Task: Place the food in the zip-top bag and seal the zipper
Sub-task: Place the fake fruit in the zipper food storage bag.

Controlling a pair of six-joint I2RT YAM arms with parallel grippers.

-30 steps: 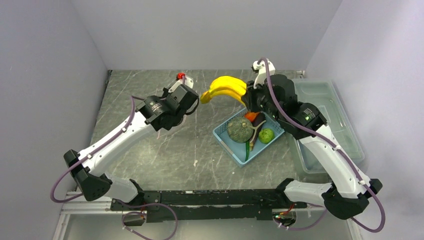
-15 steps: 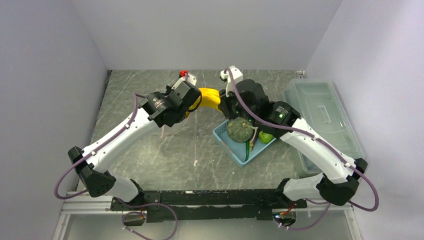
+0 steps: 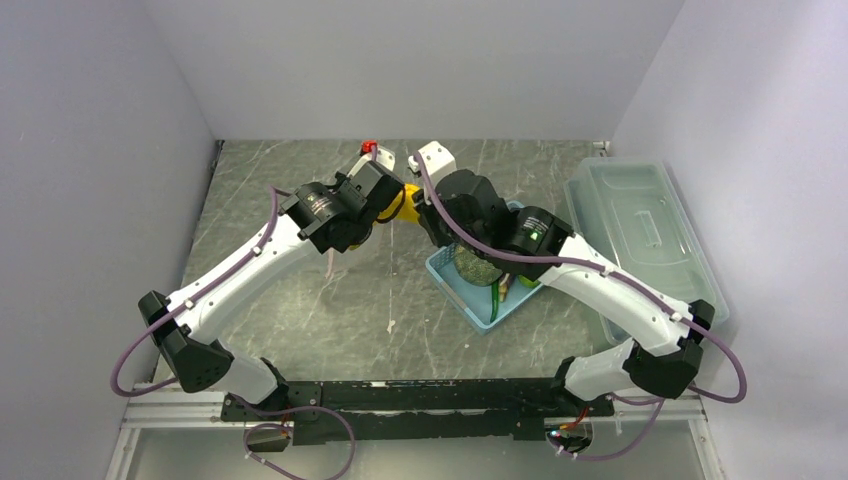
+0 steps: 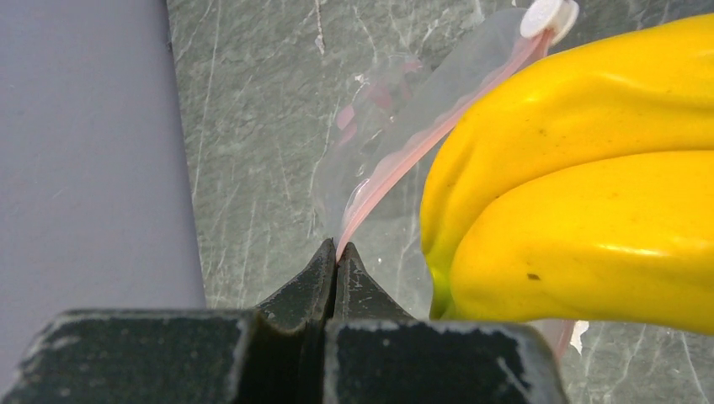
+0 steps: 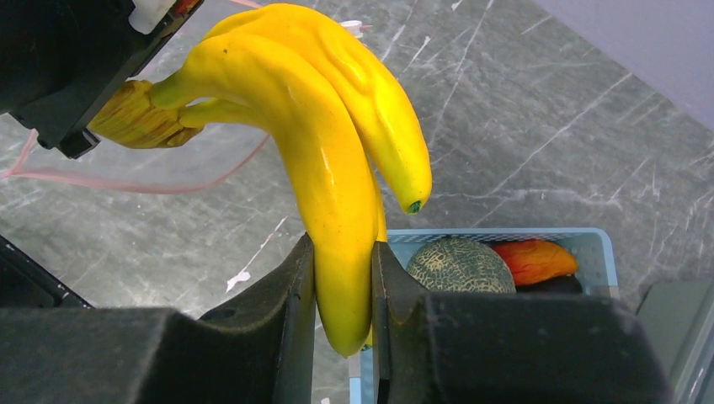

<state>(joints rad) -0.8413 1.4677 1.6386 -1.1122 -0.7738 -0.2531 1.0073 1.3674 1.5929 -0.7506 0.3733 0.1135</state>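
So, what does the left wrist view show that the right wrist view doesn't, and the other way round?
Only the left wrist view: the tips of the left gripper pinched shut on the zipper of the zip-top bag. Only the right wrist view: the right gripper clamped on the banana bunch, and the blue basket holding the melon and carrot. Both: the banana bunch, the pink zipper and the grey stone-patterned table.
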